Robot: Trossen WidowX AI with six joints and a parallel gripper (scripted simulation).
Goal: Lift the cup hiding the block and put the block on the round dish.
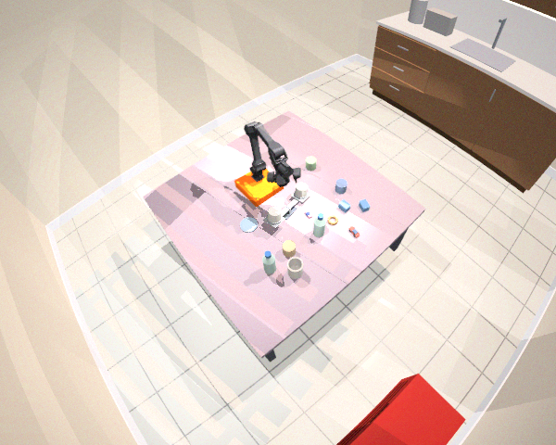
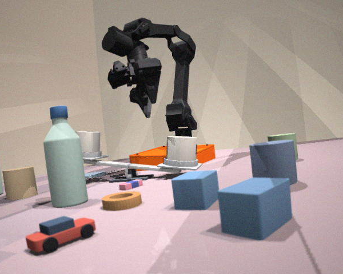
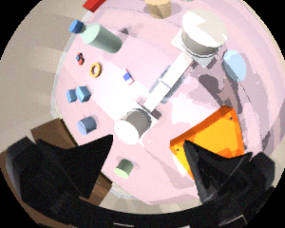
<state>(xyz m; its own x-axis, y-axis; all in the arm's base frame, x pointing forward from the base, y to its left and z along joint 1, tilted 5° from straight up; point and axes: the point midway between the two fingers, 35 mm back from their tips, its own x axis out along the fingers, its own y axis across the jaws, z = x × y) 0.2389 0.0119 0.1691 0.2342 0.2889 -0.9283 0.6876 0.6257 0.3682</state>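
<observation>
The balance [image 1: 290, 209] [image 2: 112, 162] [image 3: 175, 75] is tilted. The lower end bears a white cup [image 1: 301, 190] [image 2: 181, 149] [image 3: 133, 125], nearer the blue objects. The higher end bears the other white cup [image 1: 273, 214] [image 2: 91, 142] [image 3: 204, 32], beside the dish. Both cups stand upright; no block shows. The pale blue round dish [image 1: 248, 224] [image 2: 96, 174] [image 3: 235, 66] lies on the table with nothing on it. My gripper [image 1: 285, 181] [image 2: 151, 109] [image 3: 149, 141] is open and empty, pointing down, well above the table near the lower cup and touching neither cup.
The orange base box [image 1: 258, 187] [image 2: 148, 156] [image 3: 214, 135] is beside the balance. A bottle [image 1: 319, 227] [image 2: 65, 165] [image 3: 102, 38], ring [image 1: 333, 217] [image 2: 121, 201], blue blocks [image 2: 195, 190] and a blue cylinder [image 1: 340, 186] [image 2: 273, 160] [image 3: 86, 125] stand on the other side. A green cylinder [image 1: 310, 163] [image 3: 123, 168] is near the arm.
</observation>
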